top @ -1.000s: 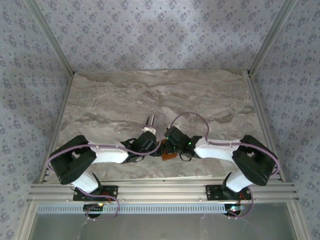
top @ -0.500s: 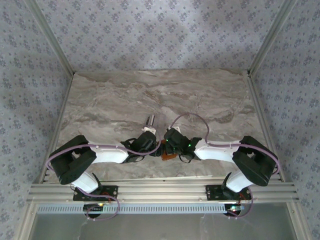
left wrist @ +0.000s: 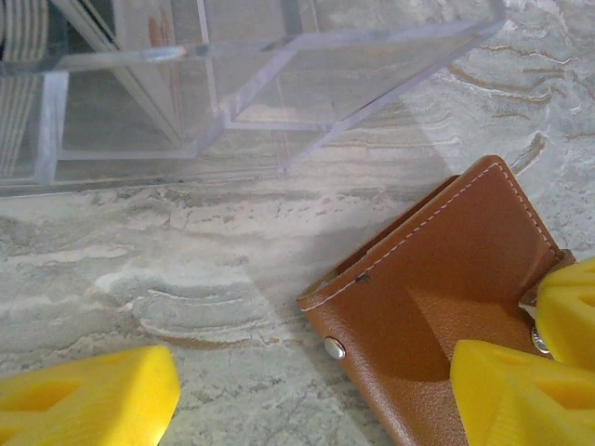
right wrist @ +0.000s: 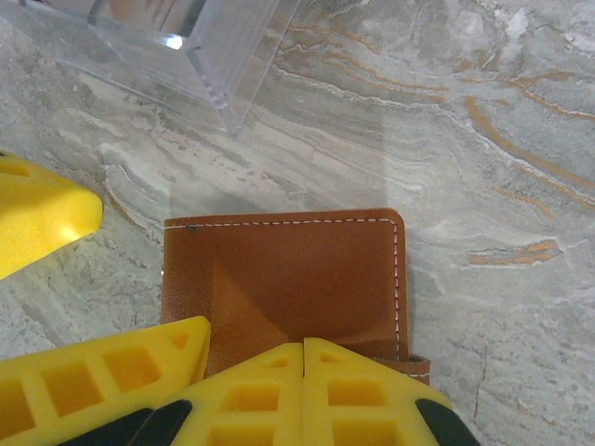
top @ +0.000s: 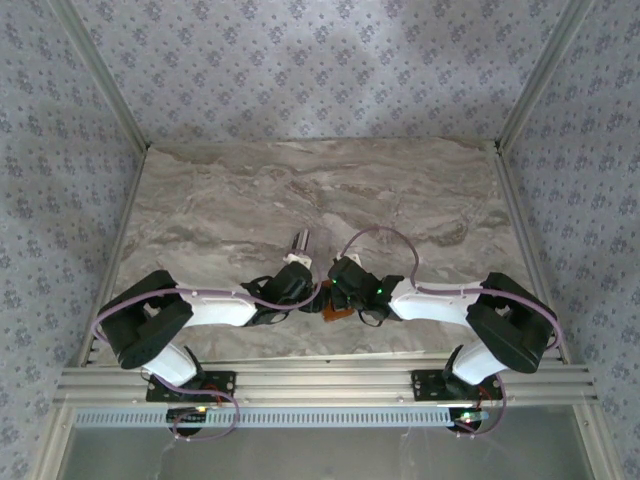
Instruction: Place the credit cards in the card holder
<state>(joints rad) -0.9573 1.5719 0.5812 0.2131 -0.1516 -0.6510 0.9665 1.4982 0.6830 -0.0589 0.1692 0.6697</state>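
The card holder [right wrist: 288, 279], a flat brown leather wallet with white stitching, lies shut on the marble. In the overhead view the card holder [top: 338, 313] peeks out between the two wrists. My right gripper [right wrist: 304, 351] is shut, its fingers pressed together over the wallet's near edge beside the clasp tab [right wrist: 416, 367]. My left gripper [left wrist: 311, 372] is open. One of its fingers [left wrist: 521, 395] rests over the wallet and the other sits on bare marble. Pale striped edges [left wrist: 20, 32], perhaps the credit cards, show through the clear box; I cannot tell for sure.
A clear acrylic divided box [left wrist: 232, 84] stands just beyond the wallet; the box [top: 303, 243] sits mid-table in the overhead view. Marble table [top: 240, 190] stretches open toward the back and both sides. Patterned walls and aluminium rails enclose it.
The right wrist has stayed still over the wallet. The left arm and the wallet stay where they were.
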